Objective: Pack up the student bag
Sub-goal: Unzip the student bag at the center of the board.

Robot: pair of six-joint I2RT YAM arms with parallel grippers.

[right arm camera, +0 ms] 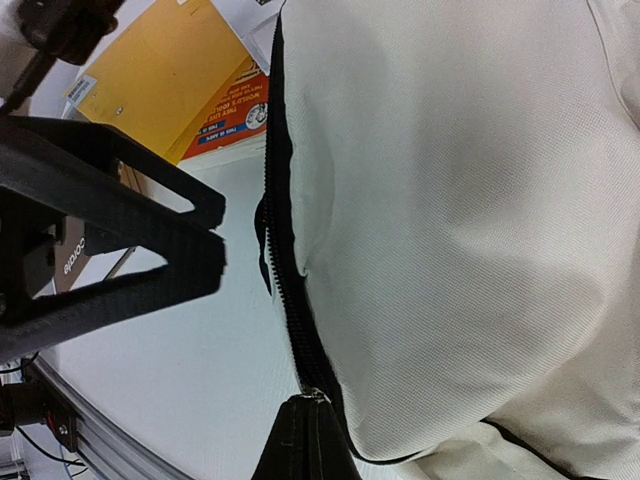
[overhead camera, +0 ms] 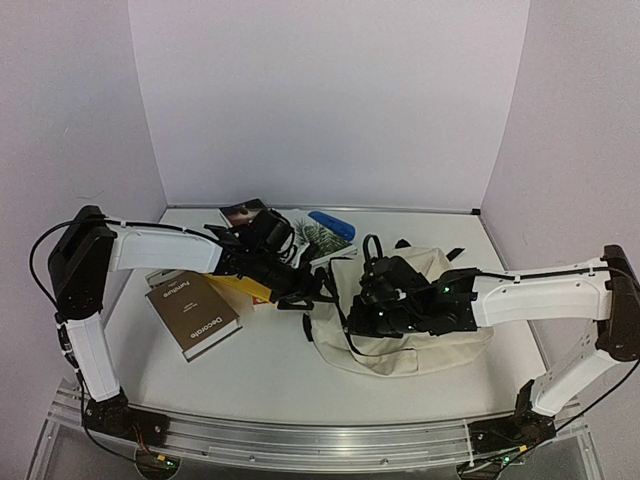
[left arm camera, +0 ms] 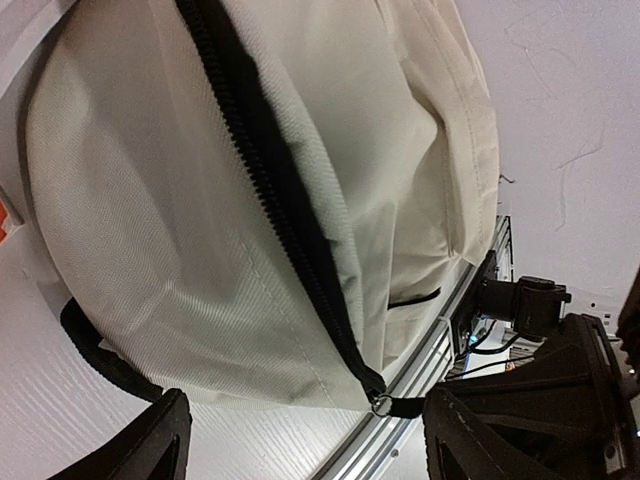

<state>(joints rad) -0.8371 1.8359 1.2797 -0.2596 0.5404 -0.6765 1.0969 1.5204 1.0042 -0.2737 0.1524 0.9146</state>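
Slightly right of centre on the white counter (overhead camera: 270,365) lies the large cream fabric student bag (overhead camera: 425,352), the left gripper (left arm camera: 305,430) with jaws released beside it, the right gripper (right arm camera: 310,425) with jaws clenched on its black zipper (right arm camera: 285,290).

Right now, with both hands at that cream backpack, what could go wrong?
1. The right hand looks pinched shut at the end of the zipper, while the left hand is open and holds nothing. The soft student bag might slide along instead of unzipping.
2. The two hands sit very close together at the bag's left edge, so they could bump.
3. The yellow envelope lies close beside the bag and could get shoved.
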